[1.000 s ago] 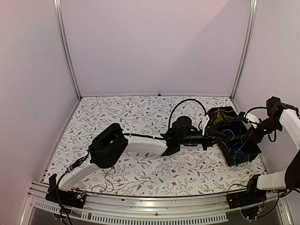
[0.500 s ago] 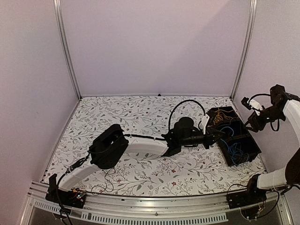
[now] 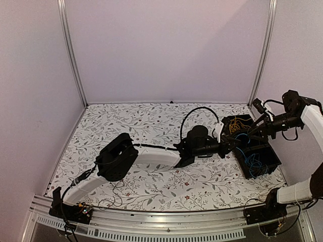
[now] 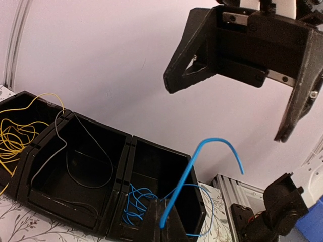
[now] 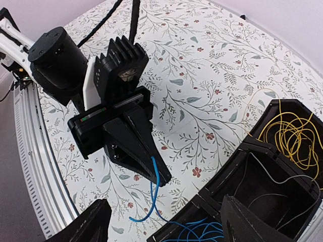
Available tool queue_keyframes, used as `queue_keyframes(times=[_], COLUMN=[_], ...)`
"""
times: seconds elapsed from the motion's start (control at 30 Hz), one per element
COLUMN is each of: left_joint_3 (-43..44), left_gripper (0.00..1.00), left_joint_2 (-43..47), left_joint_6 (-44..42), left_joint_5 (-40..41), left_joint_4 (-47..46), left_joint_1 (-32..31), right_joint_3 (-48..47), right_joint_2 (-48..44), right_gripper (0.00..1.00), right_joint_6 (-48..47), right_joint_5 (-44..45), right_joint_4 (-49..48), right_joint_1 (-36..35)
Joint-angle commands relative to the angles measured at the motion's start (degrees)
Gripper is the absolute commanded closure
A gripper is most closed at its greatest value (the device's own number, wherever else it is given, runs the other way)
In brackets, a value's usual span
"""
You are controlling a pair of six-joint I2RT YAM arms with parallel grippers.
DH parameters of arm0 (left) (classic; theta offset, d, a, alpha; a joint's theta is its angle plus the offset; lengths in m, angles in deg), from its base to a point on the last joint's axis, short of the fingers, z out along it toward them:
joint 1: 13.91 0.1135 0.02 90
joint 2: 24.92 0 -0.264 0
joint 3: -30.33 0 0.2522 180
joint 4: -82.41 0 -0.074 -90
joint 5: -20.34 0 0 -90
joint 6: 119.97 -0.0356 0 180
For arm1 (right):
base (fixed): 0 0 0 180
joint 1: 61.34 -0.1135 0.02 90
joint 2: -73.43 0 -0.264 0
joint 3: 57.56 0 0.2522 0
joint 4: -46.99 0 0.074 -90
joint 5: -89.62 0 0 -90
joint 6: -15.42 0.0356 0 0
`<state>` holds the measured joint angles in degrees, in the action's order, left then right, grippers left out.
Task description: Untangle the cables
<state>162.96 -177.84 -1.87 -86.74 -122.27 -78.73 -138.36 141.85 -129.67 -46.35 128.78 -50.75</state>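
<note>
Nothing legible is showing in any view: no text, brand, number or sign. A thin coloured strip point(image 5: 101, 115) on the left pincer point(image 5: 162, 180) (green and red marks) is appearing too small to read.

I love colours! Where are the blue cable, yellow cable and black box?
blue cable point(image 4: 180, 187): left wrist view, rising straight part.
yellow cable point(image 5: 288, 132): right wrist view, coil's middle.
black box point(image 4: 126, 166): left wrist view, divider wall.

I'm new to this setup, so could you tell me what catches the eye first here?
The left hand, shut on a blue cable, holds it raised above the black three-compartment bin at the table's right side. The open right hand hangs above it, and yellow cables lie in the far compartment.
</note>
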Motion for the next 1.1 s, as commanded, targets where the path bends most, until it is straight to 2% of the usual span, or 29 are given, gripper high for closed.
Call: queue_keyframes(times=[0.0, 0.07, 0.13, 0.2, 0.23, 0.3, 0.4, 0.67, 0.77, 0.9, 1.07], left_joint_3=[0.27, 0.24, -0.06, -0.57, -0.80, -1.25, -1.82, -2.46, -2.42, -2.66, -3.10], left_gripper=[1.00, 1.00, 1.00, 1.00, 1.00, 1.00, 1.00, 1.00, 1.00, 1.00, 1.00], left_joint_2=[-0.40, -0.21, 0.09, 0.44, 0.58, 0.90, 1.21, 1.66, 1.75, 2.01, 2.36], left_joint_6=[-0.91, -1.44, -1.83, -2.35, -2.57, -2.88, -3.26, -3.59, -3.69, -3.91, -4.22], left_joint_5=[-0.55, -1.16, -1.34, -1.37, -1.31, -1.30, -1.29, -1.26, -1.20, -1.09, -0.77], left_joint_4=[-0.32, -0.32, -0.39, -0.50, -0.58, -0.71, -0.76, -1.03, -1.16, -1.29, -1.38], left_joint_1=[-0.09, -0.13, -0.21, -0.29, -0.35, -0.44, -0.40, -0.50, -0.54, -0.58, -0.60], right_joint_3=[-1.05, -0.76, -0.48, -0.53, -0.75, -1.28, -1.84, -0.81, -0.54, -0.54, -0.52], right_joint_2=[2.77, 3.97, 4.85, 5.70, 6.17, 7.03, 8.00, 9.68, 9.89, 10.12, 10.88], right_gripper=[0.20, 0.21, 0.27, 0.38, 0.48, 0.60, 0.63, 0.61, 0.66, 0.68, 0.86], right_joint_6=[4.61, 6.14, 7.04, 7.57, 7.50, 7.24, 6.61, 4.74, 4.65, 4.96, 4.99], right_joint_5=[-3.68, -2.64, -1.54, -0.98, -0.96, -1.19, -1.51, -1.84, -1.84, -1.17, -0.96], right_joint_4=[-1.93, -3.17, -3.96, -4.00, -3.70, -2.59, -0.69, 2.26, 2.46, 2.37, 2.11], right_joint_1=[-2.65, -3.53, -4.13, -4.26, -4.26, -4.26, -4.35, -4.94, -4.96, -5.06, -5.05])
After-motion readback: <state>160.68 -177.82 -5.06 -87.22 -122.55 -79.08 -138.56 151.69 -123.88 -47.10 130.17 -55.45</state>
